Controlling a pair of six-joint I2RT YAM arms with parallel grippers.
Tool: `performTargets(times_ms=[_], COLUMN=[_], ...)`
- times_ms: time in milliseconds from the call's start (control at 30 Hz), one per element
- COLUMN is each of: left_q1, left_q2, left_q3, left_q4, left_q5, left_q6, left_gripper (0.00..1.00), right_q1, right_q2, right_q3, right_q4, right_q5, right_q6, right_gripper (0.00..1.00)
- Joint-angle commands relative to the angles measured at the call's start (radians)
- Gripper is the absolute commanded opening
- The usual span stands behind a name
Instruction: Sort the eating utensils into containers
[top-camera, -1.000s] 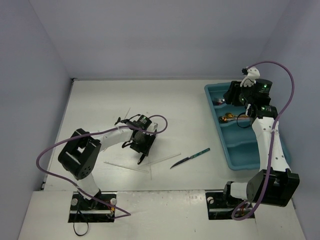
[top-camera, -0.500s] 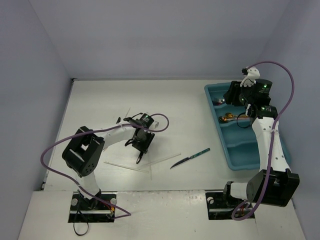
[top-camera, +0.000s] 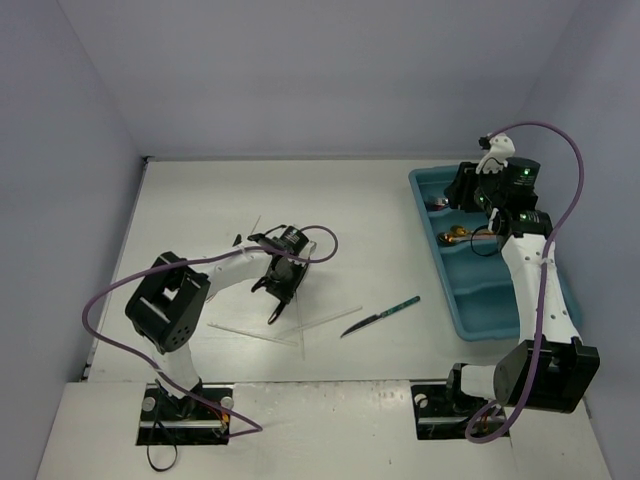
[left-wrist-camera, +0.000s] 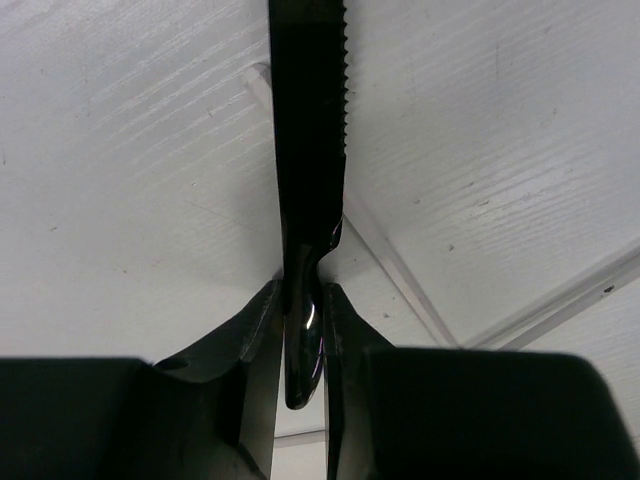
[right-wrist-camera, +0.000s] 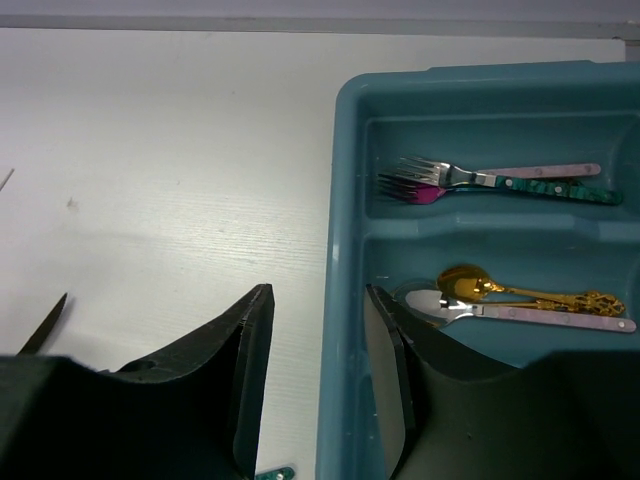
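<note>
White matte tabletop (top-camera: 190, 200), 2 arms working on it.

Left side: left gripper (top-camera: 272, 298) is low over the table with its jaws almost fully closed, pinching 1 black serrated plastic knife (left-wrist-camera: 308, 150). In the left wrist view both fingers (left-wrist-camera: 258, 325) press on the narrow handle end. The blade runs straight away from the wrist, teeth on its right edge. Can't tell if the blade touches the table.

Thin clear-white sticks (top-camera: 240, 330), at least 3, lie flat on the table around and under that gripper, and 1 crosses under the blade in the wrist view.

Centre: 1 dark-bladed knife with teal handle (top-camera: 380, 317) lies flat on the table between the left gripper and the tray, apart from both, handle end toward the tray.

Right side: teal-blue rectangular plastic tray (top-camera: 478, 298) with long compartments. The far compartment holds 1 silver fork with teal handle (right-wrist-camera: 520, 172) and, just beside it, 1 dark-tined fork with pink handle (right-wrist-camera: 540, 188). The next compartment holds 1 gold spoon (right-wrist-camera: 520, 292) and 1 silver spoon with pink handle (right-wrist-camera: 530, 312), side by side, bowls toward the tray's left wall.

Right gripper (right-wrist-camera: 318, 385) hangs over the tray's left wall. Its jaws are partly apart with nothing between them, and only rim and table show in the gap.
</note>
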Motion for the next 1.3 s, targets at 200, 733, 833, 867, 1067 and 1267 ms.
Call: performTargets(times_ms=[200, 733, 833, 867, 1067, 1267], left_q1=[0.047, 0.243, 0.234, 0.23, 0.22, 0.201], left_q2=[-0.282, -0.381, -0.388, -0.395, -0.407, -0.413], left_q3=[0.089, 0.344, 0.334, 0.322, 0.303, 0.294], left_q4=[-0.007, 0.172, 0.205, 0.219, 0.226, 0.221], left_q5=[-0.038, 0.265, 0.299, 0.307, 0.315, 0.315], left_q6=[0.024, -0.385, -0.4, -0.4, -0.413, -0.395], left_gripper=[0.0, 0.0, 0.0, 0.0, 0.0, 0.0], right_q1=[0.093, 0.639, 0.677, 0.68, 0.7, 0.702], right_q2=[0.002, 0.149, 0.205, 0.233, 0.32, 0.366], right_q3=[0.075, 0.269, 0.279, 0.289, 0.348, 0.384], right_q4=[0.064, 0.144, 0.171, 0.176, 0.22, 0.238], right_q5=[-0.059, -0.05, -0.051, -0.057, -0.017, -0.034], right_q6=[0.017, 0.232, 0.267, 0.296, 0.444, 0.509], right_gripper=[0.34, 0.42, 0.42, 0.42, 0.4, 0.36])
